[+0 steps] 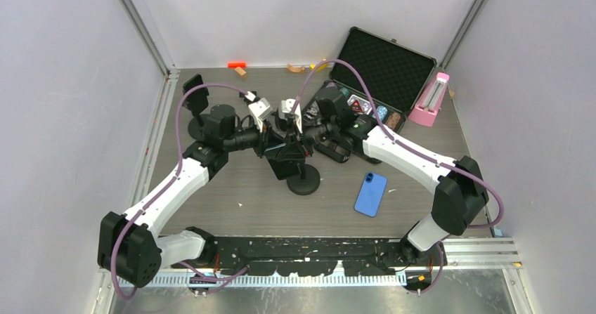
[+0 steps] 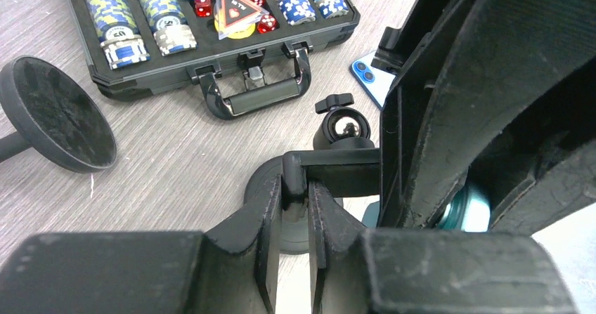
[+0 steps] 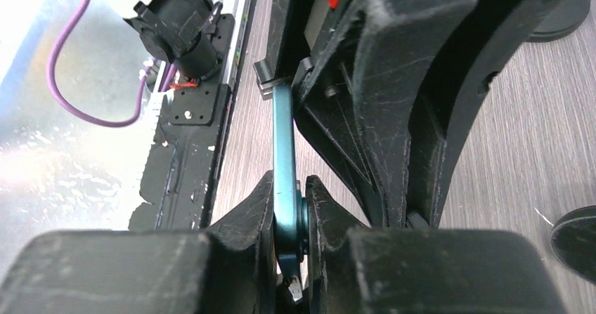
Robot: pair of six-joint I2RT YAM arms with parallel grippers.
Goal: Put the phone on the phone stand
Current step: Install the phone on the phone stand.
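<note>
The blue phone [image 1: 370,194] lies flat on the table, right of the stand and held by neither gripper; the left wrist view shows its camera corner [image 2: 367,74]. The black phone stand [image 1: 292,156] rises from a round base [image 1: 303,183] at the table's middle. My left gripper [image 1: 270,142] [image 2: 296,191] is shut on a black lip of the stand's bracket [image 2: 337,170], below its ball joint [image 2: 343,128]. From the other side, my right gripper [image 1: 303,140] [image 3: 289,208] is shut on the stand's teal bar [image 3: 283,145].
An open poker-chip case [image 1: 365,107] [image 2: 211,19] stands behind the stand. A pink object [image 1: 430,100] leans at the back right. Small orange blocks [image 1: 237,65] lie along the back wall. Another black round disc [image 2: 56,114] rests on the table near the case.
</note>
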